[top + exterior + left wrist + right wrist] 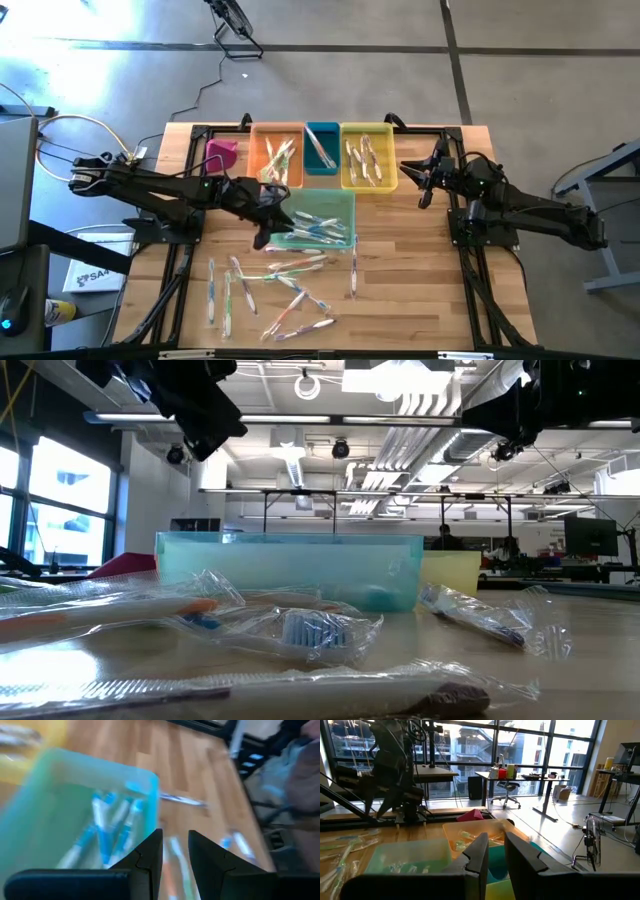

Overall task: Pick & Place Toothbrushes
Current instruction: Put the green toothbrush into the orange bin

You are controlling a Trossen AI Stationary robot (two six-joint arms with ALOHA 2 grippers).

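Hovering over the green bin's (335, 200) near-left corner, the left pincer (268, 232) has fingers slightly apart and empty, the right pincer (422, 184) waits narrowly parted beside the yellow bin (367, 133), and toothbrushes (285, 288) lie scattered on the desk (420, 290) and in the bins.

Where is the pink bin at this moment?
In the high view the pink bin sits at the far left end of the bin row, tilted, right beside the orange bin and just behind the left arm.

Open-plan lab or office: exposed ceiling ducts (420, 405), desks (520, 777), large windows (520, 745).
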